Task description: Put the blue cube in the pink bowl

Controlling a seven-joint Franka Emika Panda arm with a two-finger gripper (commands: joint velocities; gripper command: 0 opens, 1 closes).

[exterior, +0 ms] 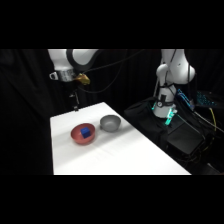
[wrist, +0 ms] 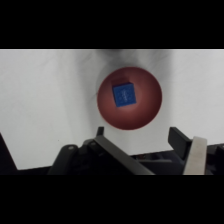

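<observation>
A small bright blue solid cube (wrist: 124, 94) lay in a round salmon-pink bowl (wrist: 146, 111); a round grey metallic-looking bowl (exterior: 110, 123) sat on the plain white surface (exterior: 125, 155).

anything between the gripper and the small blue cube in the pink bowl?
Nothing: the wrist view shows the gripper apart from the blue cube in the round pink bowl.

White table, two bowls on it.

I see the white table (exterior: 125, 155) carrying the pink bowl (exterior: 76, 137) towards its far left part and a grey bowl (exterior: 110, 123) just beside it on the right, apparently not quite touching. In my wrist view the pink bowl (wrist: 145, 112) sits on bare white tabletop (wrist: 45, 105).
</observation>
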